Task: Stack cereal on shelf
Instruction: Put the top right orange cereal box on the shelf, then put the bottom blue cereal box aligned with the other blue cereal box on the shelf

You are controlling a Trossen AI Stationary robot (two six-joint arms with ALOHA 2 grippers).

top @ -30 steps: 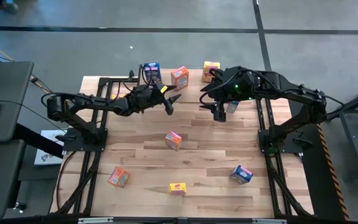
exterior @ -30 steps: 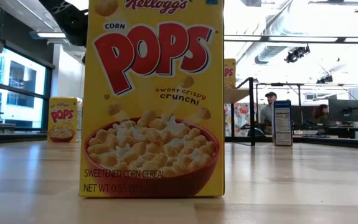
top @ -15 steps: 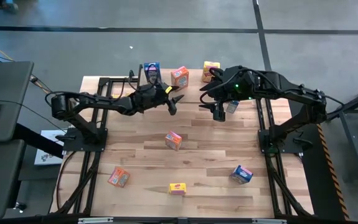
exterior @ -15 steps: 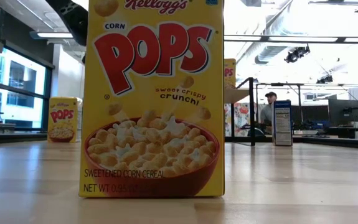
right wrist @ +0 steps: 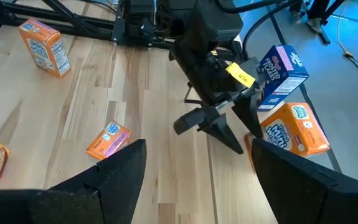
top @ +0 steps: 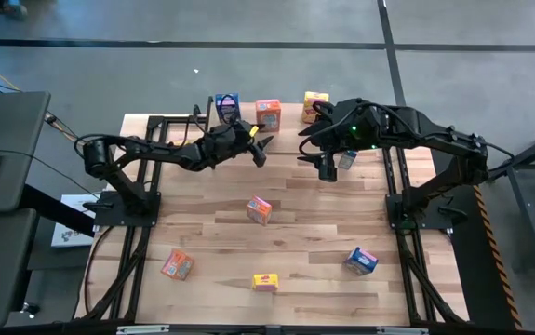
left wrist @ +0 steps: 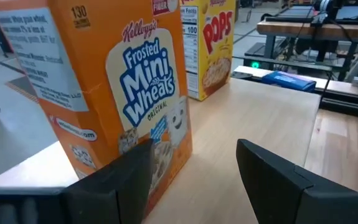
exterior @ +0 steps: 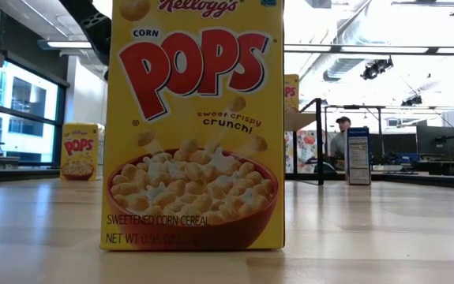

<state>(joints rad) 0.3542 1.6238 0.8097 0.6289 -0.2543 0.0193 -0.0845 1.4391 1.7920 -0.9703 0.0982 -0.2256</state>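
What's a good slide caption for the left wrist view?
Left gripper, open, closes in on an upright orange cereal box.

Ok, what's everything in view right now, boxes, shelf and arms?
blue cereal boxes: three; far edge, by the right gripper, near right
orange cereal boxes: three; far edge, centre, near left
yellow cereal boxes: two plain from above; far edge, near middle; low view shows a third
shelf: one, light wood, far edge
table: one, wood
person: one, in the room behind
left gripper: open, by far orange box
right gripper: open, empty, beside a blue box
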